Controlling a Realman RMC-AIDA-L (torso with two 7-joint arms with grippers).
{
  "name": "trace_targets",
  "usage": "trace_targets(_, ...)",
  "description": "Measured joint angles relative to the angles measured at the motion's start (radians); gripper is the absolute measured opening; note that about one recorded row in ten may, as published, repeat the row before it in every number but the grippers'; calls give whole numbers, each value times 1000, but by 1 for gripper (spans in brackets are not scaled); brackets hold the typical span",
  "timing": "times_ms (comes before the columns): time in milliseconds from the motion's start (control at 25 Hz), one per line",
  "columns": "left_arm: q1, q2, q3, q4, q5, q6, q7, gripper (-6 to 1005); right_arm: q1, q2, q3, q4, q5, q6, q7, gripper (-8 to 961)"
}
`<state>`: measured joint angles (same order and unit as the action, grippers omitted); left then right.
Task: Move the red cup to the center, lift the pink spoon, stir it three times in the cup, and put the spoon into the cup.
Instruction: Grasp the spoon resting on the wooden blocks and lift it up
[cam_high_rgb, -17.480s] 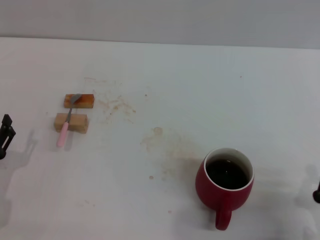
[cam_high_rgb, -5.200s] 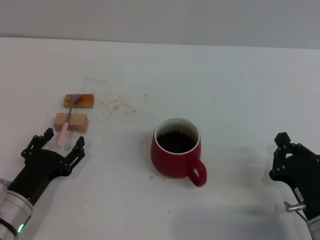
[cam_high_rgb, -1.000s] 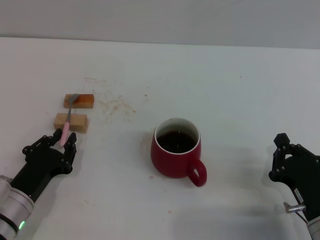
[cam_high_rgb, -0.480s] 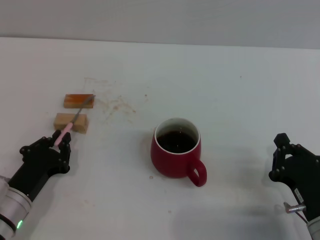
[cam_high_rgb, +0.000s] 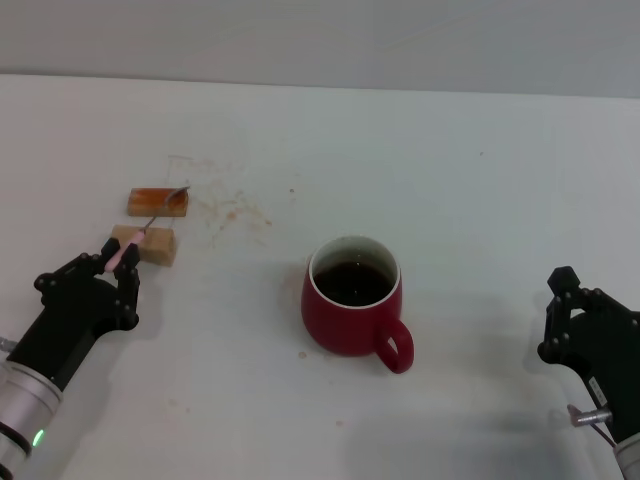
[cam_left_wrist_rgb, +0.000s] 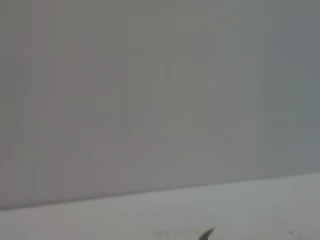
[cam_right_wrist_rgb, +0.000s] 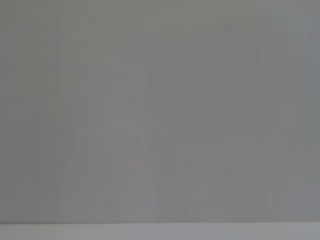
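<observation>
We see the red cup (cam_high_rgb: 352, 308) mid-surface, glossy, white-rimmed, holding dark liquid, handle toward us. Our left hand (cam_high_rgb: 110, 272) is clamped on the pink spoon (cam_high_rgb: 146, 227), its pale handle pinched, grey bowl tilted over the far wooden block (cam_high_rgb: 158, 200). Our right hand (cam_high_rgb: 565, 315) sits parked at the right; it is shut and empty.

Red cup (cam_high_rgb: 352, 300) centered; pink spoon (cam_high_rgb: 146, 228) raised, tilted.
</observation>
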<state>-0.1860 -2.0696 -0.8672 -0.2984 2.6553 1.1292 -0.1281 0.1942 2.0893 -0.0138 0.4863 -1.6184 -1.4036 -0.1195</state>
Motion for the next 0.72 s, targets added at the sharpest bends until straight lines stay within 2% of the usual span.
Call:
trace_targets(280, 9, 5, 2, -6, 5, 79, 1, 167, -10, 0, -4, 0, 0, -25, 0, -1)
trace_targets(720, 14, 14, -2, -12, 5, 94, 1, 154, -22, -3, -10, -1, 6, -61, -7, -1)
